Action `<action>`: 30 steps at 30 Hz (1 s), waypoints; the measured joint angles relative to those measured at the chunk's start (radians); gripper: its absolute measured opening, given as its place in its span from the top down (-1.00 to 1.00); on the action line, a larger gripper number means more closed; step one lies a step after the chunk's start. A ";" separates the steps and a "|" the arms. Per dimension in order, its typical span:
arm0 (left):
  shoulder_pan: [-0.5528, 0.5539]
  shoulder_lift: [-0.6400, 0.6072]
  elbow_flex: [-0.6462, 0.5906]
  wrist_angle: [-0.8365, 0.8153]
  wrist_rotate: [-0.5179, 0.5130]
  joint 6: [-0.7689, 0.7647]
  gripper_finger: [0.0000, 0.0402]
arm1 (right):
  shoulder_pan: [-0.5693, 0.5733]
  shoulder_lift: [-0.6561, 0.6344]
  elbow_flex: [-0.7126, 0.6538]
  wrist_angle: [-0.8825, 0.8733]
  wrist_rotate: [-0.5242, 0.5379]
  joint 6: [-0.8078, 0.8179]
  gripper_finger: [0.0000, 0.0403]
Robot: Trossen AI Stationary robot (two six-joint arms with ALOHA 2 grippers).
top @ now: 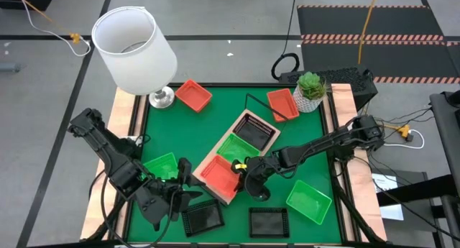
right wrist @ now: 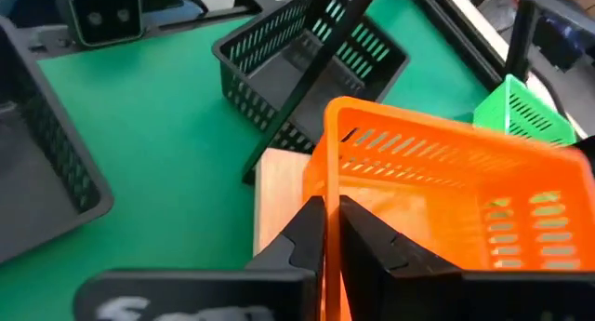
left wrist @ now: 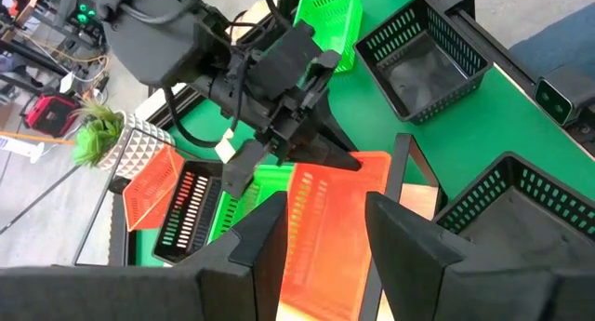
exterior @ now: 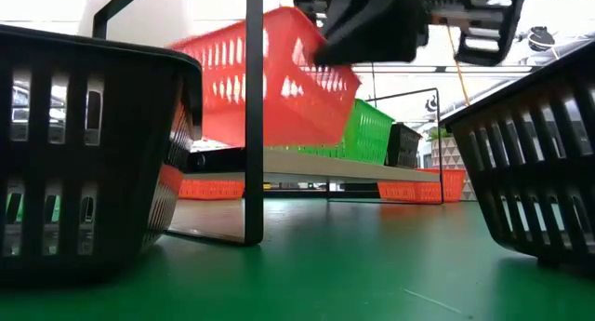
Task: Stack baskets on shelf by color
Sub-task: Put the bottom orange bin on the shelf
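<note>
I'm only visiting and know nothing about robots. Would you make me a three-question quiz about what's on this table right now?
1. True or false: the right gripper pinches the wall of an orange-red basket over the shelf.
2. In the high view, how many baskets sit on or over the shelf?
3. Which colour are the two baskets nearest the table's front edge: A green, B black, C orange-red?

Key: 1 true. 2 three: black, green, orange-red. 3 B.
</note>
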 joint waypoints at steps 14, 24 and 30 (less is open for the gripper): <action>0.000 0.000 0.000 0.000 0.001 -0.002 0.27 | -0.002 0.048 -0.001 0.034 0.001 -0.030 0.88; 0.000 0.000 0.000 -0.001 0.001 -0.006 0.27 | 0.005 0.048 -0.001 0.038 0.030 -0.035 0.88; 0.000 0.000 0.000 -0.001 0.001 -0.009 0.27 | 0.016 0.047 -0.001 0.042 0.031 -0.049 0.88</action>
